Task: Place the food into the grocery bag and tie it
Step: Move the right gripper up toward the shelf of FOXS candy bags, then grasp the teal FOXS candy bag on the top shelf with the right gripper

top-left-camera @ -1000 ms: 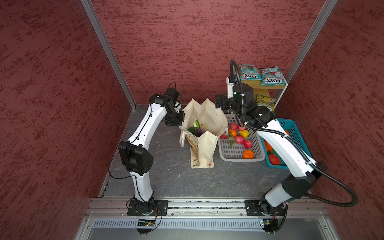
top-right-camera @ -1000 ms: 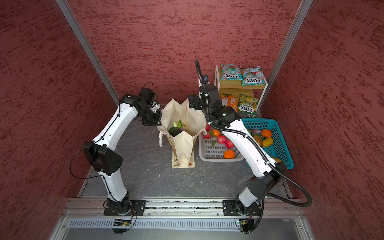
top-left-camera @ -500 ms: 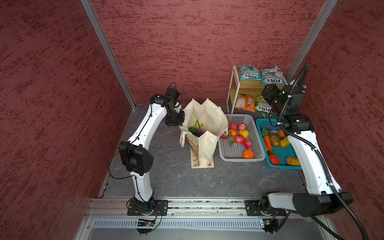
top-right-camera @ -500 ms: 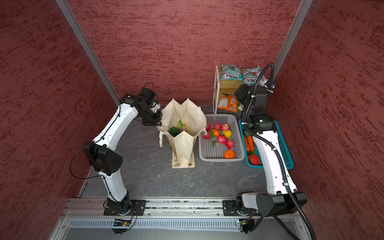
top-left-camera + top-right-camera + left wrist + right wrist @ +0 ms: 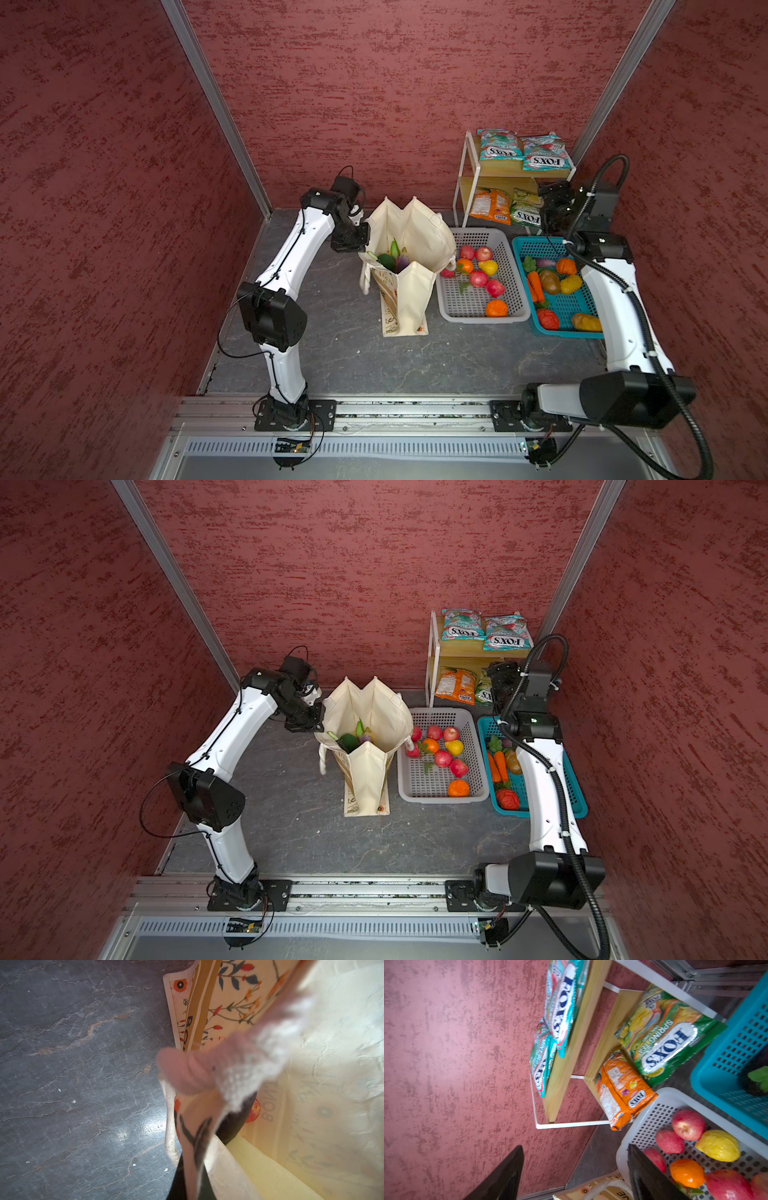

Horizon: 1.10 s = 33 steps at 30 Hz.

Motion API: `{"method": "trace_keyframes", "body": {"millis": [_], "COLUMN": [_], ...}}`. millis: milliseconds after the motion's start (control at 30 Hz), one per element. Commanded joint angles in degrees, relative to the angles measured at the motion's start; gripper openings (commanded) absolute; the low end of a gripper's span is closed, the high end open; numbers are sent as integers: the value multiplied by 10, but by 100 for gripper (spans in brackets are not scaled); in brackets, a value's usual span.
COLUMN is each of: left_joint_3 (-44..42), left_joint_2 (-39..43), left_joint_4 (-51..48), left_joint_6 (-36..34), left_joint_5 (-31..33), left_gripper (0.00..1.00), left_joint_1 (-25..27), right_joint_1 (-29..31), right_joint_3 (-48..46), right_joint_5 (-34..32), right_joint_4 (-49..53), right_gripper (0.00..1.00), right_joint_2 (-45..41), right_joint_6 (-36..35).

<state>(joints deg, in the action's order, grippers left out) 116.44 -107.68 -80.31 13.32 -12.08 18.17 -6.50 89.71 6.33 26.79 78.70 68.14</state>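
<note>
— Where are you finding room?
— The worktop's (image 5: 415, 365) front is lying bare; at its back right corner rack (image 5: 498, 171), grey basket (image 5: 484, 319) and blue basket (image 5: 536, 249) are hemming my right gripper (image 5: 548, 203).

Left arm (image 5: 299, 249): rises from base at 7 o'clock, elbow out toward 9, forearm reaching to 11. Left gripper (image 5: 358, 245): jaws closed on the grocery bag (image 5: 419, 232) rim. Right arm (image 5: 615, 307): base at 5 o'clock, stretched toward 1. Right gripper (image 5: 574, 1147): fingers apart, nothing between.

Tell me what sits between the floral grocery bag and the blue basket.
The grey basket, holding red apples and oranges, sits between the grocery bag and the blue basket, as both top views show.
</note>
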Motion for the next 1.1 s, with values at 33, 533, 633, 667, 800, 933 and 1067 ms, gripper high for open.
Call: {"method": "trace_keyframes", "body": {"millis": [33,533,633,667,800,933,1067], "left_joint_3": [-4,4,6,5,-3,-11,-18], "left_joint_2": [16,10,8,8,8,11,14], "left_joint_4": [13,22,22,23,29,33,37], "left_joint_6": [8,0,-2,-2,-1,-1,-2], "left_joint_5": [-9,0,2,1,-4,-6,-7], "left_gripper": [0,0,0,0,0,0,0], "left_joint_1": [8,11,11,11,11,11,12], "right_joint_1": [-21,-85,-86,-87,-91,-95,-99], "right_joint_3": [93,654,607,599,598,598,597], "right_joint_5": [22,77,77,75,62,54,51], "right_joint_4": [6,380,349,344,341,327,313], "right_gripper": [76,72,70,69,68,59,53], "right_joint_2": [40,390,378,376,382,389,398], "right_joint_6": [26,77,90,92,93,86,81]}}
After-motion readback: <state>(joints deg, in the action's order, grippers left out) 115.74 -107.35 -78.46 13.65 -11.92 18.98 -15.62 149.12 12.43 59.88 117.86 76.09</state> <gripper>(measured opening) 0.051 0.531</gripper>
